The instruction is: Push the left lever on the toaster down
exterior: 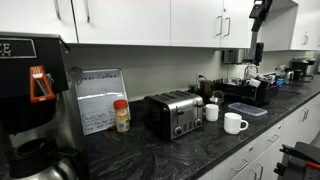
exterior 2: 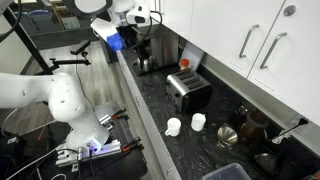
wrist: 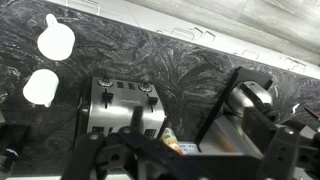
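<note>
The silver four-slot toaster [exterior: 174,113] stands on the black marbled counter and shows in both exterior views [exterior 2: 187,90]. In the wrist view I look down on the toaster [wrist: 122,105]; its two levers, one [wrist: 107,97] beside the other [wrist: 146,92], sit on the front face and both look up. My gripper [wrist: 198,152] hangs high above the counter, off to the side of the toaster, as dark finger shapes spread apart with nothing between them. The white arm [exterior 2: 118,12] reaches in at the top of an exterior view.
Two white mugs [exterior: 235,122] [exterior: 212,112] stand next to the toaster, also seen from the wrist [wrist: 40,87]. A spice jar [exterior: 122,115], a small whiteboard [exterior: 100,98] and a coffee machine [exterior: 30,100] are on its other side. White cabinets hang above.
</note>
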`<state>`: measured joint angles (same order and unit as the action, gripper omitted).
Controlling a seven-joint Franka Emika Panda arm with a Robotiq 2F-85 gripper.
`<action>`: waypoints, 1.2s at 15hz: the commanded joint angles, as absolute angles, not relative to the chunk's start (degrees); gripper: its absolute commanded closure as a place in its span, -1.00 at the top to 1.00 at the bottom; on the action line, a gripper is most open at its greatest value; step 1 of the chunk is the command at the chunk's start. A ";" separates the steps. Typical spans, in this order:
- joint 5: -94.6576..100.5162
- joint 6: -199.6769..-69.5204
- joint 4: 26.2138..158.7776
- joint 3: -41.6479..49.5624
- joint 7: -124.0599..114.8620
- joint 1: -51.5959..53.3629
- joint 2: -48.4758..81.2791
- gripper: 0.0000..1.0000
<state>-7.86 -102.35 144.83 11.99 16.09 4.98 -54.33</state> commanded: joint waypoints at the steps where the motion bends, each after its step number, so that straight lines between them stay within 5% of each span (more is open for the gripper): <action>1: -8.39 -102.57 144.68 11.45 17.06 4.18 -53.22 1.00; 18: -2.68 -131.12 150.84 -0.16 9.36 4.73 -23.43 1.00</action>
